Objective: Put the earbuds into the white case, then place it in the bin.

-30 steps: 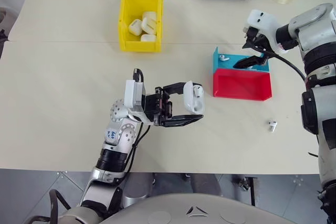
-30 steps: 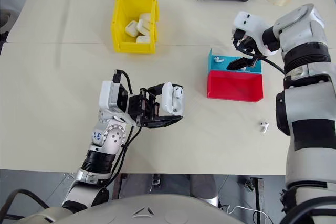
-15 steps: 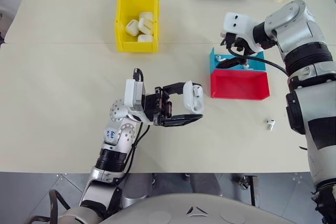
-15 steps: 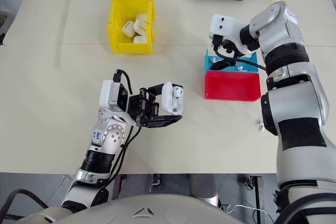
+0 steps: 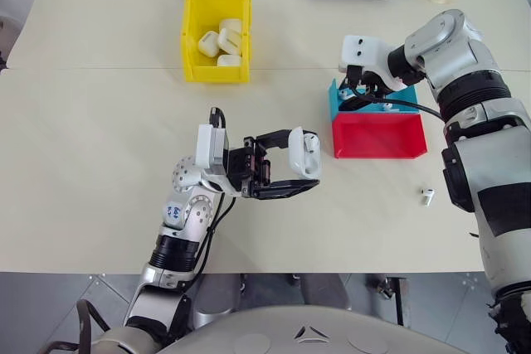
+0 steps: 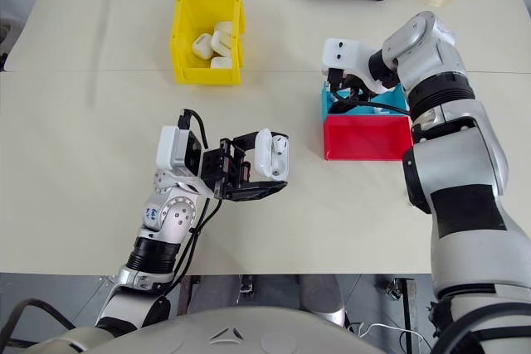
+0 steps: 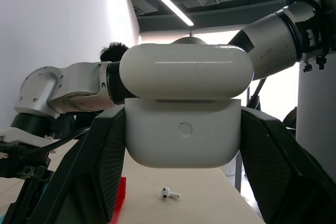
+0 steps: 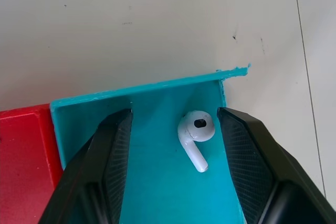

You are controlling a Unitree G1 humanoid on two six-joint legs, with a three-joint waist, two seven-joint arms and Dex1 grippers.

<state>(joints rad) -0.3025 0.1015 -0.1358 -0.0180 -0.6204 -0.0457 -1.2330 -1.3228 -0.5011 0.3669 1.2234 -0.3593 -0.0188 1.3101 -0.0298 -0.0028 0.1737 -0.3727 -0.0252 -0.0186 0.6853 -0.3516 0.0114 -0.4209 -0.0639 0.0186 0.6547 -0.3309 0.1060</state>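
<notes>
Inside the teal tray (image 8: 157,182), near its corner walls, one earbud (image 8: 195,136) lies between the parted fingers of the right gripper (image 8: 173,145) — neither finger touches it. Before the tray the table (image 5: 99,147) is open, and there the left gripper (image 5: 292,165) is clamped on the white case (image 5: 305,153) — glossy, rounded, lid ajar. Well beyond the tray's far-left side stands the yellow bin (image 5: 192,39); a second earbud (image 5: 428,197) lies just past the red tray (image 5: 380,137).

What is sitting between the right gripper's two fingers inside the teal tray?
One earbud lies on the teal tray floor between the right gripper fingers, not yet touched, in the right wrist view.
</notes>
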